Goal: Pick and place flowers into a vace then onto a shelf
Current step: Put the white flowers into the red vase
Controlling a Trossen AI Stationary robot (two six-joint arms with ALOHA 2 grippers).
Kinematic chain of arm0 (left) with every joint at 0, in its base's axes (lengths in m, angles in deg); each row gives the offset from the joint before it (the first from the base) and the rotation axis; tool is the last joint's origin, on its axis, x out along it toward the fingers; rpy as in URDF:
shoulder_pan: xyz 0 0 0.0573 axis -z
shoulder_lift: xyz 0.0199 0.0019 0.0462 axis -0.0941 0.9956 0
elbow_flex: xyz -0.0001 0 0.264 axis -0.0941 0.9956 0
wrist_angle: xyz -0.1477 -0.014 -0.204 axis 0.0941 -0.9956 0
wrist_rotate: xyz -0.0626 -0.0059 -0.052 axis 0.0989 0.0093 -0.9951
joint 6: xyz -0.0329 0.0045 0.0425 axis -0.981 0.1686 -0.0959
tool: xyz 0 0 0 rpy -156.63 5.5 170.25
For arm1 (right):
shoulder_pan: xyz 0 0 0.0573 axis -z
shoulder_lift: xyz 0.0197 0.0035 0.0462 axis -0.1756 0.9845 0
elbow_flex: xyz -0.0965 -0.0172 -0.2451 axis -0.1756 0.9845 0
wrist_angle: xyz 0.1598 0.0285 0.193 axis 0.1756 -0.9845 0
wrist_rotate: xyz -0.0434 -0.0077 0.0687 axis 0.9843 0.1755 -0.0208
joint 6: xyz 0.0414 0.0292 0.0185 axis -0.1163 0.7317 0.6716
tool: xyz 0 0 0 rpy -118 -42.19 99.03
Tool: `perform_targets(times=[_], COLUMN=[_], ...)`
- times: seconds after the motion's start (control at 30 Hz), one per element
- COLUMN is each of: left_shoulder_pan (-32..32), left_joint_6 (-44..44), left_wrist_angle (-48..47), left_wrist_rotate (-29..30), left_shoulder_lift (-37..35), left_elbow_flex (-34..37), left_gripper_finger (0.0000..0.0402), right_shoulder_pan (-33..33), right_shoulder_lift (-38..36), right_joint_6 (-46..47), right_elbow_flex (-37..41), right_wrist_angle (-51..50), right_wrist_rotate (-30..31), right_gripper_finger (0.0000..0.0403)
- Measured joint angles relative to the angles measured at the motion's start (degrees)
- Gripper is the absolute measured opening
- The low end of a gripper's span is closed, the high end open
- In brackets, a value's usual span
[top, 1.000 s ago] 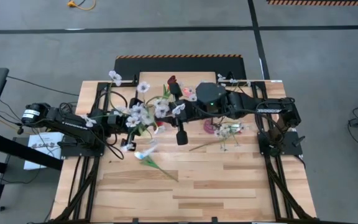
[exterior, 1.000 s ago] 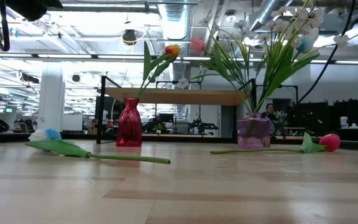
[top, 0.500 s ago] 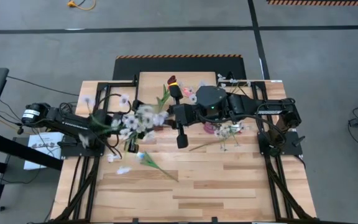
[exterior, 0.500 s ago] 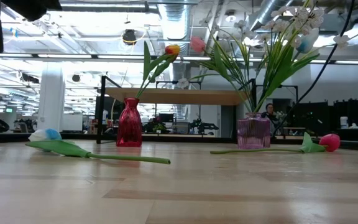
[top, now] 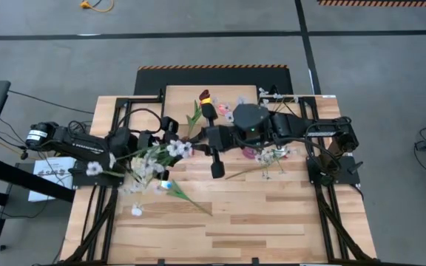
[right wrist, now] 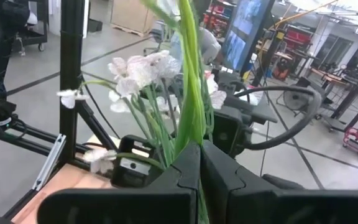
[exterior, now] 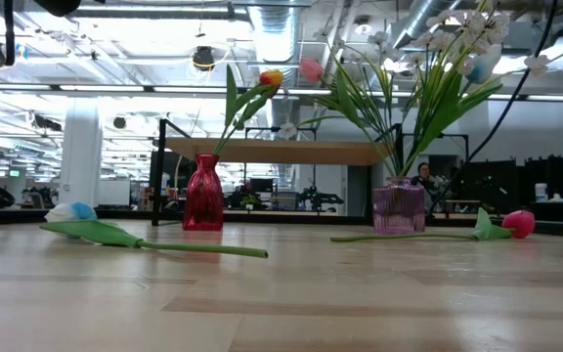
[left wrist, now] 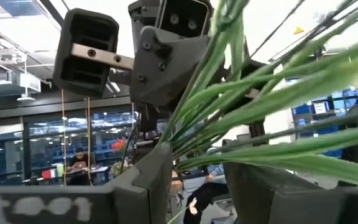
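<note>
A spray of small white flowers (top: 150, 159) on long green stems stretches between my two grippers above the table's left middle. My right gripper (top: 198, 140) is shut on its stems. My left gripper (top: 167, 134) is open, with the stems (left wrist: 229, 124) running between its fingers; the blossoms (right wrist: 138, 71) spread out over the left arm. A red vase (exterior: 203, 193) with one tulip and a pink vase (exterior: 399, 205) full of flowers stand in front of the shelf (exterior: 272, 152). Two more flowers lie flat on the table: one white-headed (exterior: 71, 211), one pink (exterior: 518, 223). My right gripper pinches the green stems (right wrist: 188, 121) between its two shut fingers, some way below the blossoms. The fingers come about level from the table's right side, along the stems. The spray is lifted clear of the table, heads toward the left arm. My left gripper: whether the stems touch its open fingers (left wrist: 160, 168) I cannot tell.
The shelf (top: 213, 92) stands at the table's far middle, with both vases just in front of it. The white-headed flower (top: 176, 191) lies on the left half of the table. The near half of the tabletop (top: 257, 222) is bare wood.
My left gripper has opened around the stems. The spray, which stood up with its blossoms over the far left of the table, has swung down, and its heads now spread toward the table's near left while the stem end stays in my right gripper.
</note>
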Motion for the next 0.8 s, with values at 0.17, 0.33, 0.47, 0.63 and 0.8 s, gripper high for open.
perform_targets(times=[0.17, 0.33, 0.47, 0.63, 0.8], left_shoulder_pan=[0.00, 0.02, 0.55, 1.65, 2.41], left_joint_6=[0.10, 0.08, 0.43, 1.60, 2.08], left_wrist_angle=[0.17, -0.09, -0.09, -1.39, -5.94], left_wrist_rotate=[-0.43, -0.43, 0.41, 4.04, 6.35], left_shoulder_lift=[0.00, 0.00, 0.00, -0.21, -2.43], left_elbow_flex=[-0.02, -0.02, -0.02, -0.02, -0.02], left_gripper_finger=[0.0119, 0.0073, 0.0014, 0.0004, 0.0002], right_shoulder_pan=[0.00, 0.00, 0.00, -0.20, -1.54], right_shoulder_lift=[0.00, 0.00, 0.00, 0.00, -0.07], right_joint_6=[0.14, 0.70, 2.47, 4.60, 4.13], right_elbow_flex=[0.00, 0.00, 0.02, 0.02, 0.02], right_wrist_angle=[-0.23, -0.44, -0.73, -1.02, -4.80], right_wrist_rotate=[-0.04, -0.06, -0.06, 0.77, 6.32], right_gripper_finger=[0.0000, 0.0000, 0.0000, 0.0017, 0.0075])
